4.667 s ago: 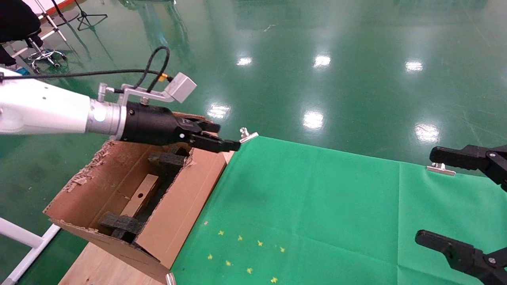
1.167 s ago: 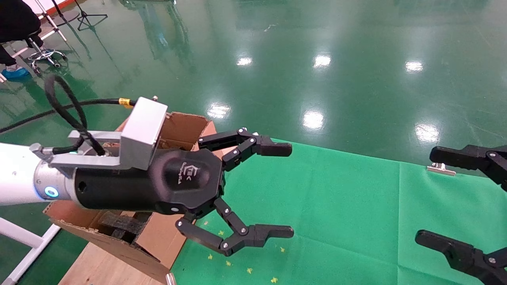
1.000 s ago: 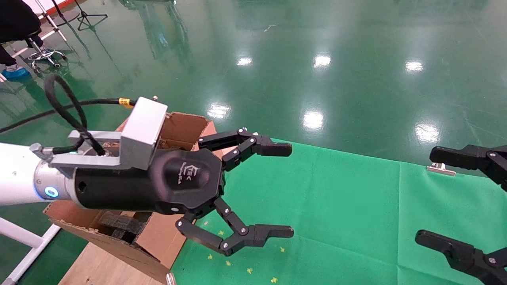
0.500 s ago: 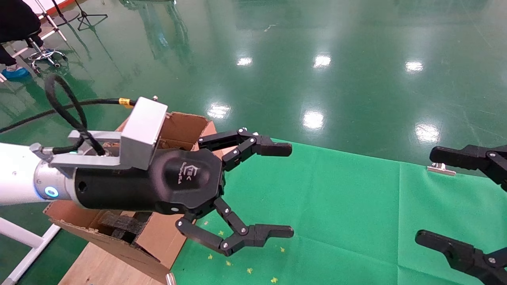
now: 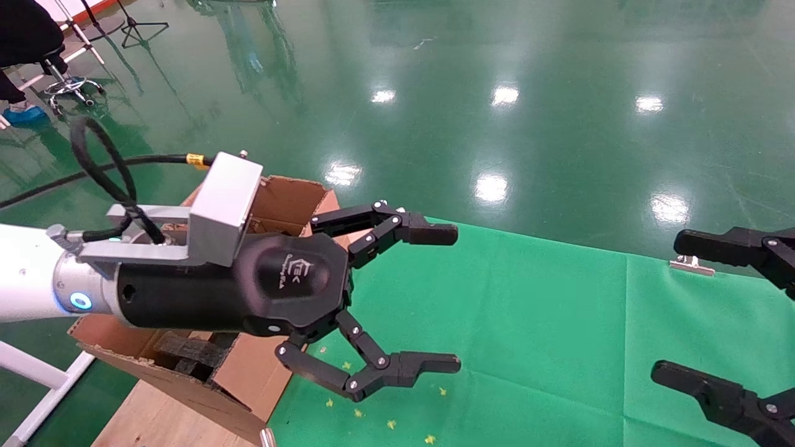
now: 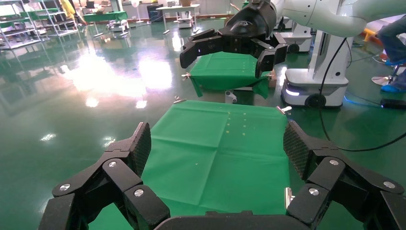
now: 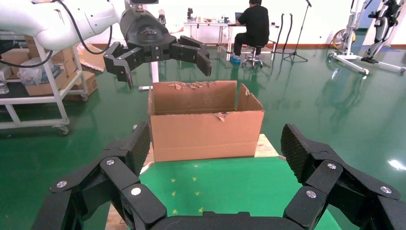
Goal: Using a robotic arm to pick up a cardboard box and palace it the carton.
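Note:
My left gripper (image 5: 444, 298) is open and empty, held high over the carton's near wall and the edge of the green cloth (image 5: 528, 323). The large brown carton (image 5: 248, 372) with torn flaps sits at the table's left end, with black foam (image 5: 186, 351) inside. The small cardboard box is hidden behind the left gripper. The right wrist view shows the carton (image 7: 206, 129) from the side with the left gripper (image 7: 158, 52) above it. My right gripper (image 5: 674, 307) is open and empty at the right edge. In the left wrist view the left gripper (image 6: 218, 143) spans bare cloth (image 6: 220, 153).
The carton stands on a wooden board (image 5: 155, 416). Yellow marks (image 5: 372, 403) dot the cloth near it. Metal clips (image 5: 690, 266) hold the cloth's edges. A white frame (image 5: 37, 372) stands left of the table. A seated person (image 7: 251, 24) is far behind the carton.
Since 4.7 s ago the left gripper has swung nearer the camera and turned, its fingers now spread wide, covering the carton's inside where the small box lay. Nothing moved in the last second.

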You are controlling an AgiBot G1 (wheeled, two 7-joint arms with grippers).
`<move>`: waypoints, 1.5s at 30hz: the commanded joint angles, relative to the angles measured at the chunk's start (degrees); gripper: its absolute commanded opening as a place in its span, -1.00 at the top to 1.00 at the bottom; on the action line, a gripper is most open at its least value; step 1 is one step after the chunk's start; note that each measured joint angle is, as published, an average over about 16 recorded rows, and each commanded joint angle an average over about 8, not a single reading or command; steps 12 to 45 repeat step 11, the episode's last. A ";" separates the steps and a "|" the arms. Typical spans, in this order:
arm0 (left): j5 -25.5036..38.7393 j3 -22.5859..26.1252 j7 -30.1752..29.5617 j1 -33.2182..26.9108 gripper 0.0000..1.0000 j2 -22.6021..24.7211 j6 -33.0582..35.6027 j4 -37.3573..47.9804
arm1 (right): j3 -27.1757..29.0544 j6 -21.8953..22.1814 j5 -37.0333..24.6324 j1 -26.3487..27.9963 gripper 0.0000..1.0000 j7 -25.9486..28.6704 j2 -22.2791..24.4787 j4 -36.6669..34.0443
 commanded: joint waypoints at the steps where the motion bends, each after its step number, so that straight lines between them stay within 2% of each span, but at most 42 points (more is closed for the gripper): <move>1: 0.00 0.00 0.00 0.00 -1.00 0.00 0.00 0.00 | 0.00 0.00 0.00 0.00 -1.00 0.00 0.00 0.00; 45: 0.00 0.00 0.00 0.00 -1.00 0.00 0.00 0.00 | 0.00 0.00 0.00 0.00 -1.00 0.00 0.00 0.00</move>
